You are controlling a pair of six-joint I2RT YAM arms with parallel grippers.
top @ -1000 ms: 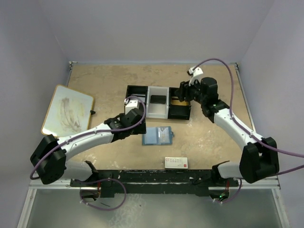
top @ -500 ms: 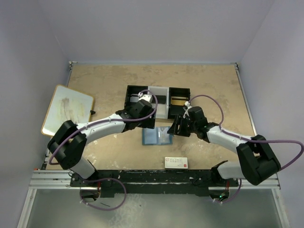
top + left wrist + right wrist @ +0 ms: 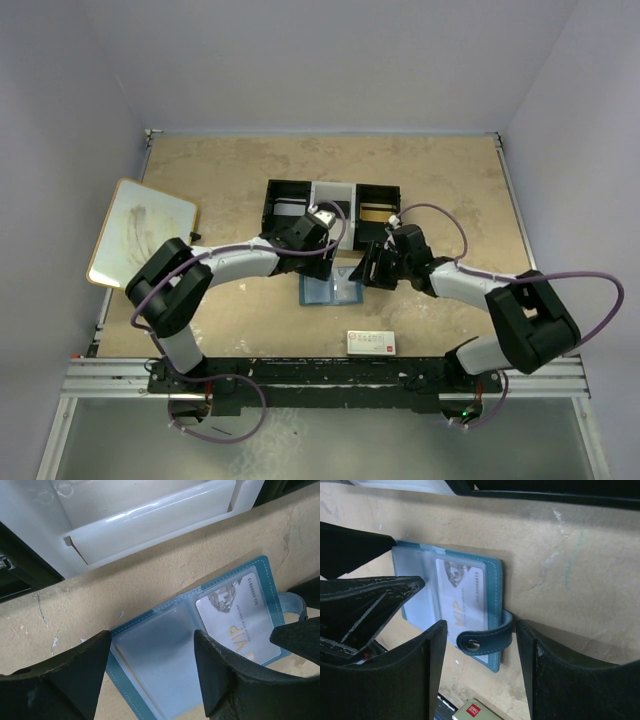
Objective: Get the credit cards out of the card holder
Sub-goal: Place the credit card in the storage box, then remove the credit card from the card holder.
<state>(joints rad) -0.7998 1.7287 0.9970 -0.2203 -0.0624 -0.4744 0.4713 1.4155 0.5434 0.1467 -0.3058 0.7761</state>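
The wallet lies open and flat on the table, just in front of the tray, with both arms bent in over it. The left gripper hangs over the wallet's left half. From its own camera the gripper has its jaws spread wide, one finger on either side of the clear left pocket of the wallet, and nothing is caught between them. The right gripper sits at the wallet's right edge. In its wrist view the gripper also has its jaws apart, with the snap tab lying loose between the fingers, not pinched. A pale card printed "VIP" in gold is tucked behind the window of the right pocket, and it shows again from the right wrist. I cannot tell whether either gripper is actually touching the wallet. Nearer the arm bases lies a white box with red print, and a whiteboard rests off to the left.
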